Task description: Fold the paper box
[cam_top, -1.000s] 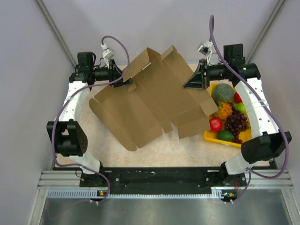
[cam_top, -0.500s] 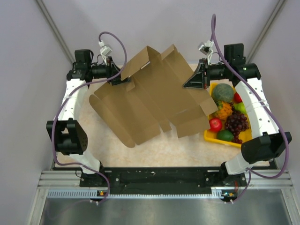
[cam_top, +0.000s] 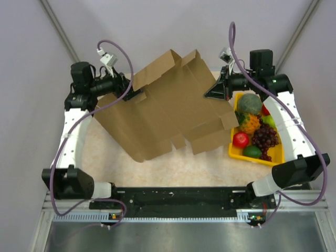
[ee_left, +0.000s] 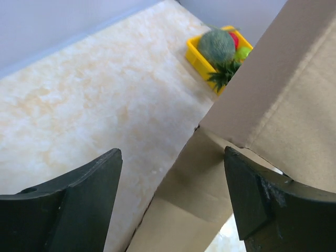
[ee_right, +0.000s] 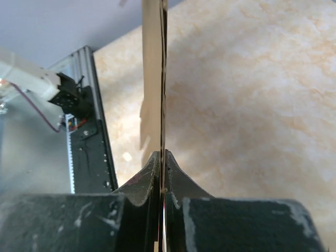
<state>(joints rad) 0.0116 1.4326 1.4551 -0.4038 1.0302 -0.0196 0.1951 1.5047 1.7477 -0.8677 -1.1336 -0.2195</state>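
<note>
The table (cam_top: 202,167) filled the middle of the frame. The box (cam_top: 168,105), an unfolded sheet, spread across upper centre, its right flap beside the tray (cam_top: 234,153) at right. My right gripper (ee_right: 163,157) was clamped on its right edge. My left gripper (ee_left: 173,157) gaped apart at its left edge.

The left arm (cam_top: 69,131) goes up the left side of the top view. It bends at the upper left and points its left gripper (cam_top: 137,94) toward the middle. In the left wrist view its two black fingers (ee_left: 84,184) stand far apart, wide open. The right arm (cam_top: 291,126) goes up the right side. It bends at the upper right and points its right gripper (cam_top: 209,94) to the left. Its fingers (ee_right: 149,173) are pressed tight together on a thin edge of the paper box (ee_right: 154,79).
</note>
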